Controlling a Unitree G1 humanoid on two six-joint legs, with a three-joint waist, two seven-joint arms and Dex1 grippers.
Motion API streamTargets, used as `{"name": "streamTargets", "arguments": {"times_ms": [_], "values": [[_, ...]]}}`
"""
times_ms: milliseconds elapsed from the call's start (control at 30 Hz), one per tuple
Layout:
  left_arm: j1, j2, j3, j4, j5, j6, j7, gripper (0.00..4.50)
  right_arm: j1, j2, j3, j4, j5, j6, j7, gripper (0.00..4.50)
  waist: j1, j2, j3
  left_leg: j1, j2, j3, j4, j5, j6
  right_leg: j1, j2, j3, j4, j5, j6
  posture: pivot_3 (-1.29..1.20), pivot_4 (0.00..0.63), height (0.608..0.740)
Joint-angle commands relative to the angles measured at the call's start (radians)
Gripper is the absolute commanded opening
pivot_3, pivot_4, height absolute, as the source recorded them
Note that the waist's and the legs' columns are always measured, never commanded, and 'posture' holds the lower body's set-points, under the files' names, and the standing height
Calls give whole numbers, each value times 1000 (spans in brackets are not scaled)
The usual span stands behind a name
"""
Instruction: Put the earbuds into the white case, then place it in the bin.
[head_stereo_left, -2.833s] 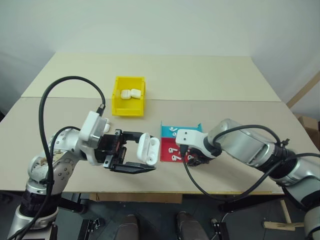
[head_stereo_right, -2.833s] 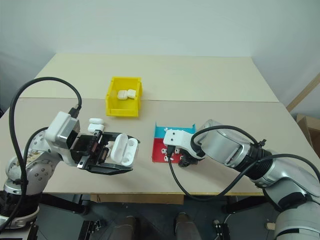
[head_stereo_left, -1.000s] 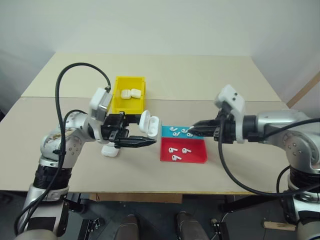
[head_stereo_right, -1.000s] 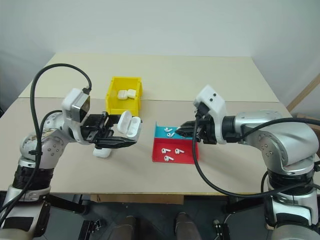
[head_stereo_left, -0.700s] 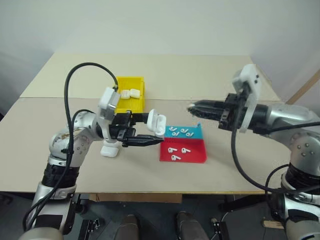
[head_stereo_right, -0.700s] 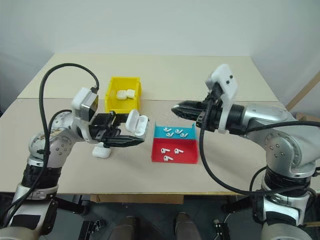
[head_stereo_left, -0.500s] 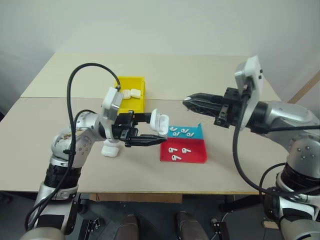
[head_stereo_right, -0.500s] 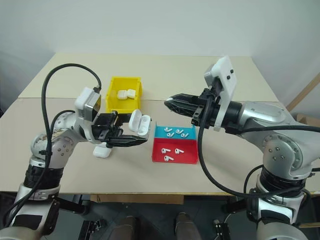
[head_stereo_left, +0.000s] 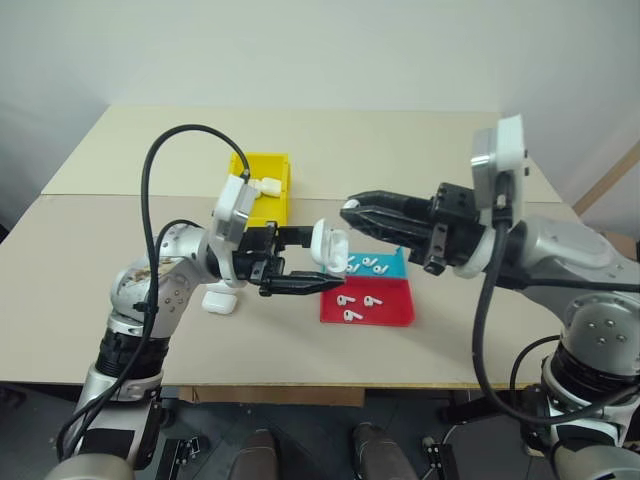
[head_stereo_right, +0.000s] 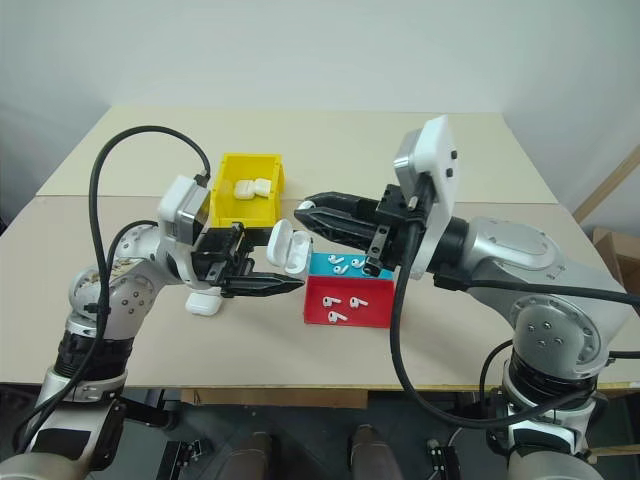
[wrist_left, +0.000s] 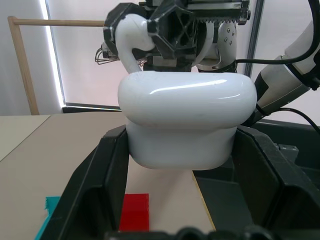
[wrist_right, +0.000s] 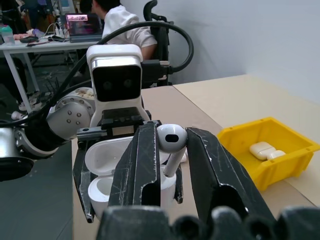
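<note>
The left gripper (head_stereo_left: 305, 262) is squeezed tight on the white case (head_stereo_left: 330, 245), holding it up in the air over the table (head_stereo_left: 420, 150) with its lid flipped open. The right gripper (wrist_right: 167, 145) is pinched on one earbud (wrist_right: 171, 142), round head up and stem pointing down. A short while ago the right gripper was low by the trays, and the two arms were well apart. Now the right arm has come up and swung in toward the left one, so the earbud hangs just above the open case. That means the pick-up is done, and I think the next job is to lower the stem into an empty hole in the case. It has to line up well, or the earbud could slip and fall. More earbuds wait in the blue tray (head_stereo_left: 395, 262) and the red tray (head_stereo_left: 385, 312). Another case (head_stereo_left: 220, 300) sits on the table under the left arm. The yellow bin (head_stereo_left: 278, 180) is behind the left arm, with closed cases (wrist_right: 265, 150) already inside it.
</note>
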Motion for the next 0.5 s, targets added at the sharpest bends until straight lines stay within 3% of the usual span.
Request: {"name": "streamTargets", "arguments": {"times_ms": [33,500], "values": [[-31,-4,3,-35,-17,7,-2,2785,-4,-13,13,-28,12,-55,-11,602,0,0,0,0,0,0,0,0,0,0,0,0,0,0,0,0,150,740],[-31,-10,10,-45,-29,14,-4,2785,37,-51,104,-15,-43,-129,-10,602,0,0,0,0,0,0,0,0,0,0,0,0,0,0,0,0,150,740]]}}
